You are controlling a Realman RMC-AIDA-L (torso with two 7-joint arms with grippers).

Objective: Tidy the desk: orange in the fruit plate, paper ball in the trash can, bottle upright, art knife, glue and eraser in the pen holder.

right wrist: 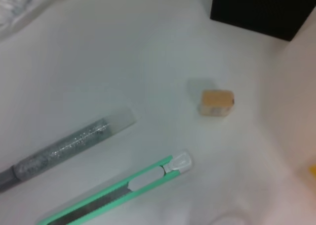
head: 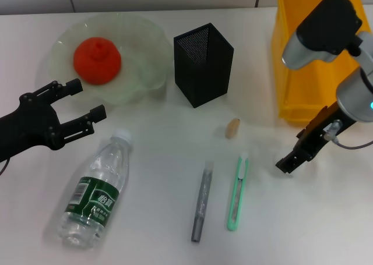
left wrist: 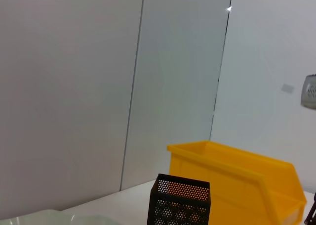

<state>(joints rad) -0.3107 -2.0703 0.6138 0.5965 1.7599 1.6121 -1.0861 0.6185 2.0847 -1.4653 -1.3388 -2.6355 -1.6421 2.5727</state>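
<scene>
The orange (head: 97,60) lies in the clear fruit plate (head: 143,43) at the back left. The water bottle (head: 96,192) lies on its side at the front left. My left gripper (head: 90,99) is open and empty, between the plate and the bottle. The grey glue stick (head: 202,202), green art knife (head: 237,192) and tan eraser (head: 233,127) lie on the desk in front of the black mesh pen holder (head: 203,64). My right gripper (head: 289,160) hovers right of the knife. The right wrist view shows the eraser (right wrist: 216,102), knife (right wrist: 123,190) and glue stick (right wrist: 69,148). No paper ball shows.
A yellow bin (head: 315,67) stands at the back right, behind my right arm. The left wrist view shows the pen holder (left wrist: 180,205), the yellow bin (left wrist: 237,180) and a wall behind.
</scene>
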